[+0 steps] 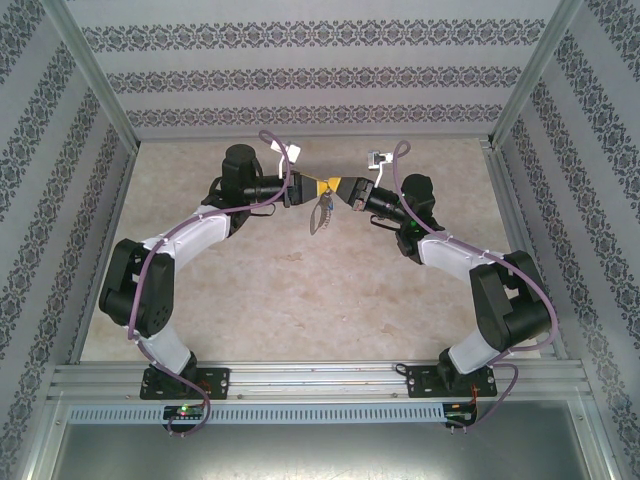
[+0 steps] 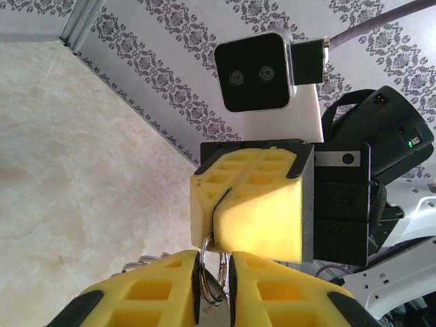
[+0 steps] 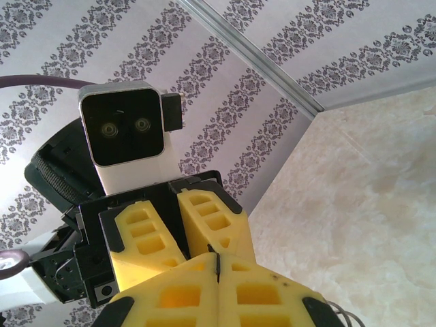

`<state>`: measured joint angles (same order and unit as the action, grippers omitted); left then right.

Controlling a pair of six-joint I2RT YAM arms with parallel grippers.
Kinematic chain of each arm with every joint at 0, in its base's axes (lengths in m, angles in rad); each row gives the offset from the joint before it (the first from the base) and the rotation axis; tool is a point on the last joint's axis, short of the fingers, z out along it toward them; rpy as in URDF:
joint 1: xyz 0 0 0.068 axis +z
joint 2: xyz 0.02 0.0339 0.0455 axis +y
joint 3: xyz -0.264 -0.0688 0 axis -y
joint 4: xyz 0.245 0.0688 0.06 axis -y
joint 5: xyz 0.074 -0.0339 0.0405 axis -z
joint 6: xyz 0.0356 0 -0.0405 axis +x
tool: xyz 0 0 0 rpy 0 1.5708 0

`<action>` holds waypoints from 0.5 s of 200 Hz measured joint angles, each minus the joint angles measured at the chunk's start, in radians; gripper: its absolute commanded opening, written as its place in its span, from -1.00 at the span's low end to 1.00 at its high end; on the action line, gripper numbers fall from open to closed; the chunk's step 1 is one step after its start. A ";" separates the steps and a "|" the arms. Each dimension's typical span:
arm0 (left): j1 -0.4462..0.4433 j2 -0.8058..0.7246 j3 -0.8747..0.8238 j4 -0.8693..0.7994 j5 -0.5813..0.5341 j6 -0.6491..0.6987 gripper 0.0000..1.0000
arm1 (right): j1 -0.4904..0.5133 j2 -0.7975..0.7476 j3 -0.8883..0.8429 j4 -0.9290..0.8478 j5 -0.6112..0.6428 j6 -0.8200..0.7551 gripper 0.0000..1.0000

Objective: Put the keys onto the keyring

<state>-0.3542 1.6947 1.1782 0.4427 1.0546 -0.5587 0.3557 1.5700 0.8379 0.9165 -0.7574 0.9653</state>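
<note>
The left claw (image 1: 308,186) and right claw (image 1: 340,189) are sitting tip to tip above the desk (image 1: 300,290) from overhead, the keyring (image 1: 321,213) dangling beneath them; at the left wrist, the left claw is pinching the keyring; at the right wrist, the right claw is pressing together.

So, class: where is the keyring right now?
Top view: the keyring hangs at far centre, just below where the left pincer and right pincer meet.
</note>
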 measured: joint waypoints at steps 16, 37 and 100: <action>0.000 0.003 0.000 0.009 0.000 -0.005 -0.75 | 0.000 0.000 0.000 0.000 0.000 0.000 -1.00; 0.000 0.008 0.000 0.016 -0.005 -0.019 -0.96 | 0.000 0.000 0.000 0.000 0.000 -0.003 -1.00; -0.007 0.010 -0.004 0.083 -0.008 -0.051 -1.00 | -0.026 -0.046 -0.026 -0.008 0.012 -0.006 -0.05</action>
<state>-0.3611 1.7046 1.1744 0.5259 1.0466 -0.6098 0.3298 1.5242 0.8124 0.9081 -0.7452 0.9592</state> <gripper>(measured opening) 0.048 0.399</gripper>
